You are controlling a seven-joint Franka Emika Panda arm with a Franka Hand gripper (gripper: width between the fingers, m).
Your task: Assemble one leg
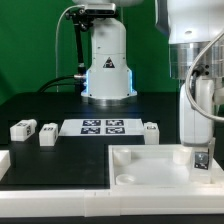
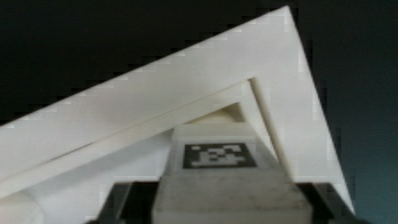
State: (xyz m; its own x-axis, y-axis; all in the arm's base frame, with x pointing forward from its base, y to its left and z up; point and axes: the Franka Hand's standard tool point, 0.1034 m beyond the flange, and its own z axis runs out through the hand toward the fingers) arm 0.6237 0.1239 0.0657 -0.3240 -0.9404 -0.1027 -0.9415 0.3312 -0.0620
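The leg (image 2: 221, 170), tag face showing, sits clamped between the fingers of the gripper (image 1: 203, 160), upright over the corner of the white square tray (image 1: 150, 165) at the exterior view's right. To seat it well, I judge the leg should stay vertical and centred on that corner's hole before pressing down. Three spare legs (image 1: 22, 129) and the marker board (image 1: 101, 127) lie well apart.
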